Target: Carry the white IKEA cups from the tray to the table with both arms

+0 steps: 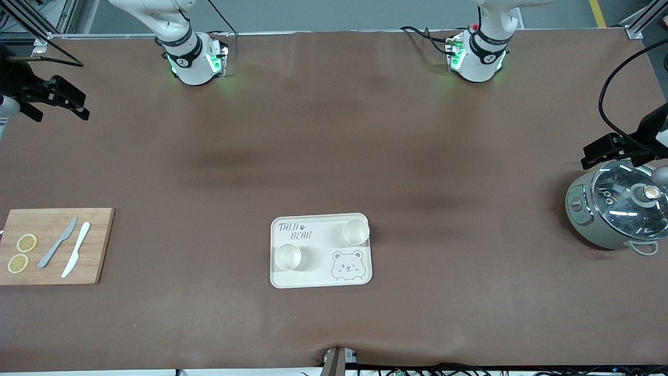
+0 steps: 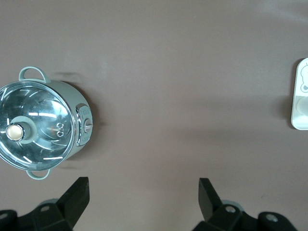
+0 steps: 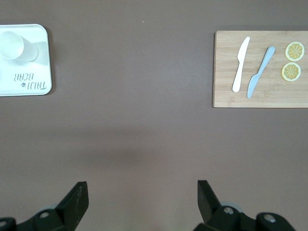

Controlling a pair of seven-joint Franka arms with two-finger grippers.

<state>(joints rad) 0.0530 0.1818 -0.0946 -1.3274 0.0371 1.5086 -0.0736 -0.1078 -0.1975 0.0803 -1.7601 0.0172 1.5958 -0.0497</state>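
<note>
Front view shows both small cream-white tumblers (image 1: 287,256) (image 1: 356,232) on the cream rounded-rectangular tray (image 1: 313,279) at lower centre, between my wide-open, empty left gripper (image 2: 144,192) and right gripper (image 3: 142,195), each hovering at its frame edge.

2 upright white cups (image 1: 287,256) (image 1: 356,232) on bear tray (image 1: 318,279)

We see the tray (image 2: 299,96) cut by the left wrist view's edge; both arms' upper links leave the front view.
</note>
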